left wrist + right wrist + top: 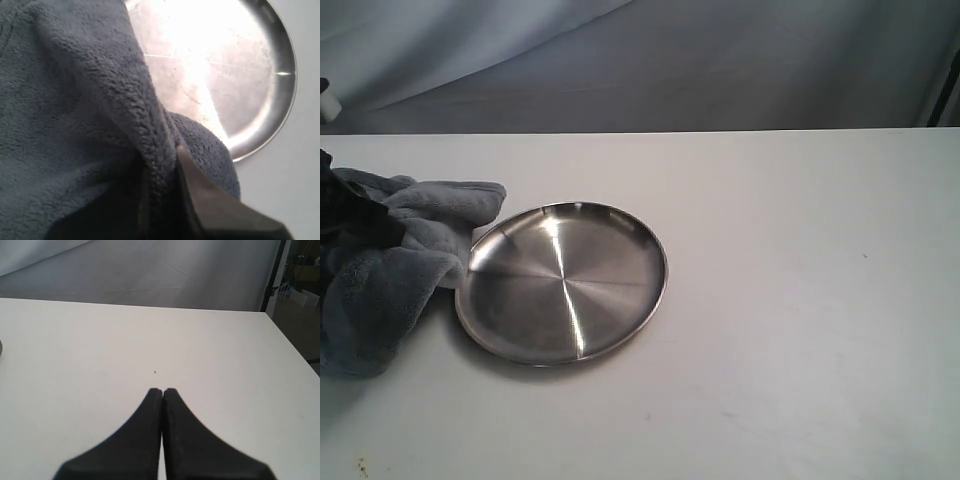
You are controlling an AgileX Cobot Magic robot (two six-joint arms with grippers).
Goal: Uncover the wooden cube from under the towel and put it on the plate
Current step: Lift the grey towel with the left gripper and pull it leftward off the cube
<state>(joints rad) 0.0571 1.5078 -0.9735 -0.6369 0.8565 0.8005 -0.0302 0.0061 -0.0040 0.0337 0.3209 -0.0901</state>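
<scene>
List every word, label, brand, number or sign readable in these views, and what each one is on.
No text can be read in any view.
The plate, the towel and the table carry no print, label or logo.
The background clutter past the table's edge in the right wrist view is too blurred to show any lettering.

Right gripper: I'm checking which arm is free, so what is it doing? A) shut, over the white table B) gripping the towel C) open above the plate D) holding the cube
A: the right wrist view shows the right gripper with its fingertips pressed together, nothing between them, and only the table beneath.
</scene>
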